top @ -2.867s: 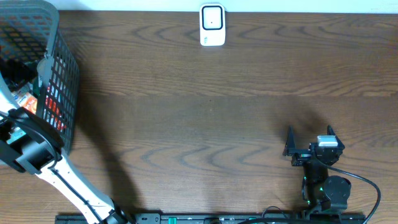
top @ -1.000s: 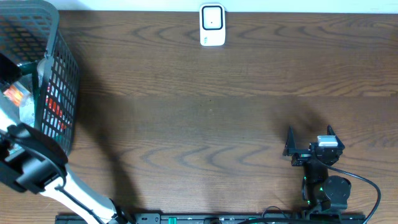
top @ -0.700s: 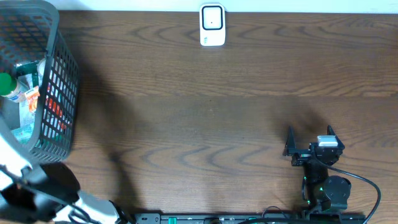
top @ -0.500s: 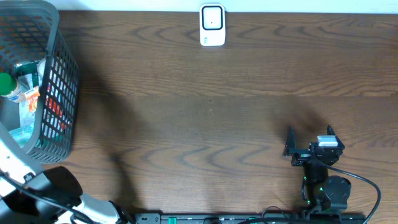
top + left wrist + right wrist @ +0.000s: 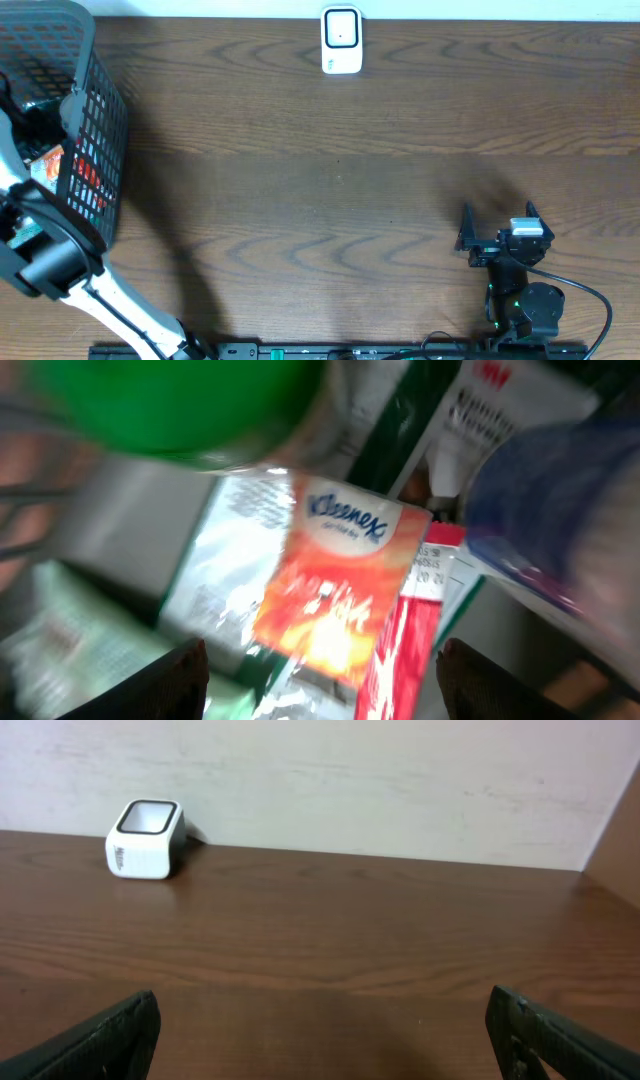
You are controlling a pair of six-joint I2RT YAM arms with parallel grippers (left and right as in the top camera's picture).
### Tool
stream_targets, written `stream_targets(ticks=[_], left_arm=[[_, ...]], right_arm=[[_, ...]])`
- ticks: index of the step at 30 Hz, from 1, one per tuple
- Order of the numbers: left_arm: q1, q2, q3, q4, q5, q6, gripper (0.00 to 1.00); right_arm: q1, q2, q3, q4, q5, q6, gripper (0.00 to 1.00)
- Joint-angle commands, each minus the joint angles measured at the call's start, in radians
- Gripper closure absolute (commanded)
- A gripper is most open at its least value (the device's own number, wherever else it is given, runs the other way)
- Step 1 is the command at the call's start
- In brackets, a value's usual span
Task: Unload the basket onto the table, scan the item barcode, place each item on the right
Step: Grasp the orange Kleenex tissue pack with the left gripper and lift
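Overhead view: a dark mesh basket [image 5: 95, 150] stands at the far left corner of the wooden table [image 5: 330, 180]. The left arm [image 5: 50, 255] reaches from the near edge over the basket's rim, so the left hand is hidden inside the basket here.

Left wrist view, blurred: the left hand [image 5: 322, 685] is spread, its two fingertips [image 5: 190, 680] at the lower corners of the view with nothing pinched between them. Below the hand, among the basket's contents, lies the item nearest its centre, an orange-and-white Kleenex tissue pack [image 5: 335, 590]. A green cap [image 5: 170, 405] fills the upper left, a blue object [image 5: 560, 500] the right side, and a red-edged packet [image 5: 410, 650] lies just beside the tissue pack. Whether the hand touches any of them cannot be told.

The white scanner [image 5: 341, 40] stands at the far edge of the table, centre, well apart from the basket. The right hand [image 5: 498, 225] sits near the front right of the table. In the right wrist view it [image 5: 325, 1040] is spread wide and empty, facing the scanner [image 5: 145, 840].
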Motion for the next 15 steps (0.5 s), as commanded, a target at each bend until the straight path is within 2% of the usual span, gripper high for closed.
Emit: stream_targets(ticks=[1, 9, 13, 15], left_arm=[[0.007, 0.046, 0.0, 0.01, 0.032, 0.09, 0.27], [0.008, 0.12, 0.0, 0.023, 0.06, 0.09, 0.28], [0.008, 0.121, 0.0, 0.027, 0.062, 0.089, 0.4], [0.008, 0.121, 0.0, 0.028, 0.062, 0.089, 0.4]], right_arm=[[-0.009, -0.003, -0.001, -0.004, -0.004, -0.005, 0.01], [-0.009, -0.003, -0.001, -0.004, -0.004, -0.005, 0.01], [-0.009, -0.003, -0.001, -0.004, -0.004, -0.005, 0.01], [-0.009, -0.003, -0.001, -0.004, -0.004, -0.005, 0.01]])
